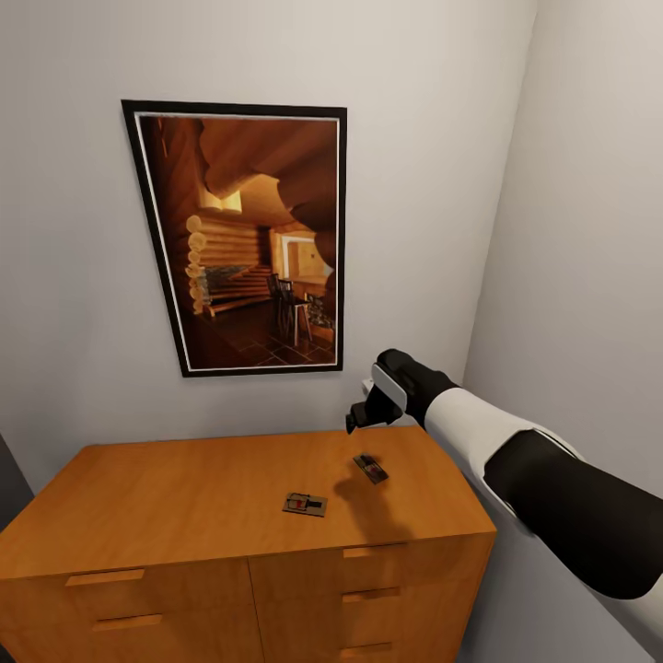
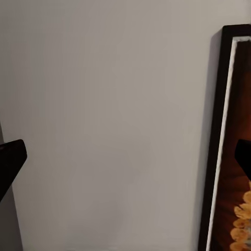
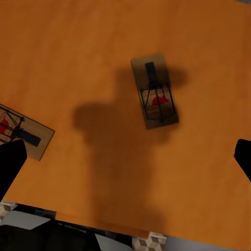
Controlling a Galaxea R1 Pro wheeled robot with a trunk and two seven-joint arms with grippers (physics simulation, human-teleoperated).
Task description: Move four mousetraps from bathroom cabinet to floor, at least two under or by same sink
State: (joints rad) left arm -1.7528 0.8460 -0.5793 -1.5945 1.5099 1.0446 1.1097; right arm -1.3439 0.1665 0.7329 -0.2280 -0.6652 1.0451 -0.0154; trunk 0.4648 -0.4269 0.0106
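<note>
the cabinet stands against the wall, below the framed log-cabin picture. 2 mousetraps lie flat on the cabinet top – one near its front edge, the other further back. the right gripper hovers above the cabinet, fingers spread apart, empty. the left gripper – fingers apart – faces the wall beside the picture.
</note>
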